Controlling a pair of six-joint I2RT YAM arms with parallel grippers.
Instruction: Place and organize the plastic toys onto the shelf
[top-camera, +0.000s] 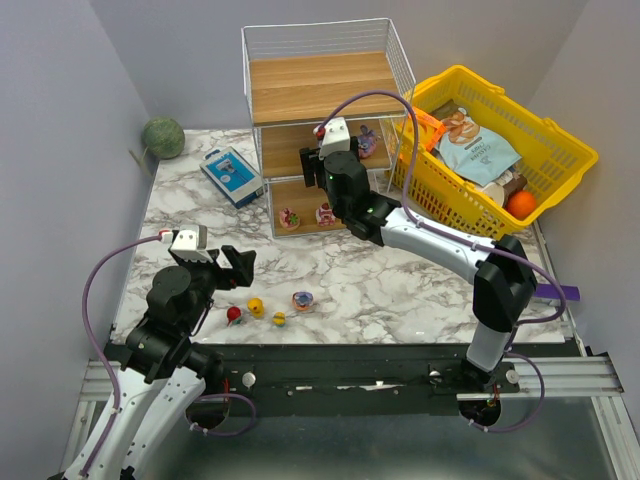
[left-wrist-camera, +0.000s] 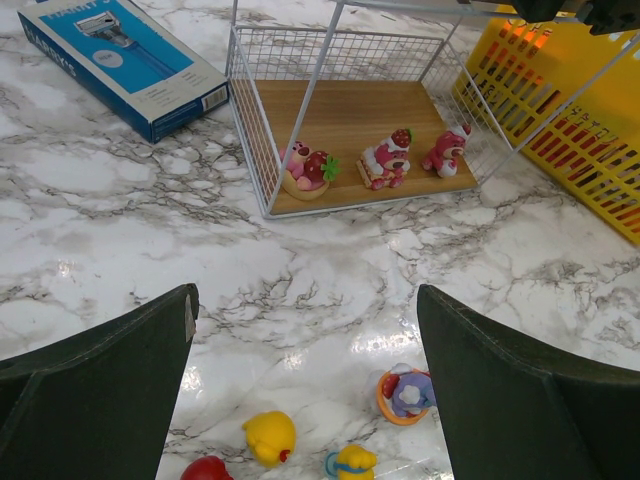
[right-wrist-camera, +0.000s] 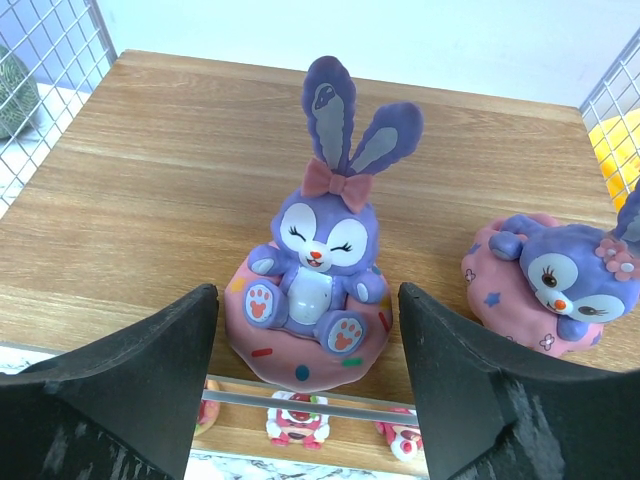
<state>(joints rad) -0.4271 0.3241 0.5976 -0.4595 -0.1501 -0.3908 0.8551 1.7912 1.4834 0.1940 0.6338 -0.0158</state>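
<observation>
The shelf stands at the back of the marble table. My right gripper reaches into its middle tier and is open. A purple bunny toy on a pink donut sits upright on the board between the fingers, with a thin gap on each side. A second bunny toy lies to its right. Three pink-red cake toys stand on the bottom board. My left gripper hovers open and empty over the table. Below it lie a yellow toy, a red one, a yellow-blue one and a purple one in an orange ring.
A yellow basket with snack packets and an orange stands right of the shelf, close to the right arm. A blue-white box lies left of the shelf, and a green ball sits in the far left corner. Grey walls close in both sides.
</observation>
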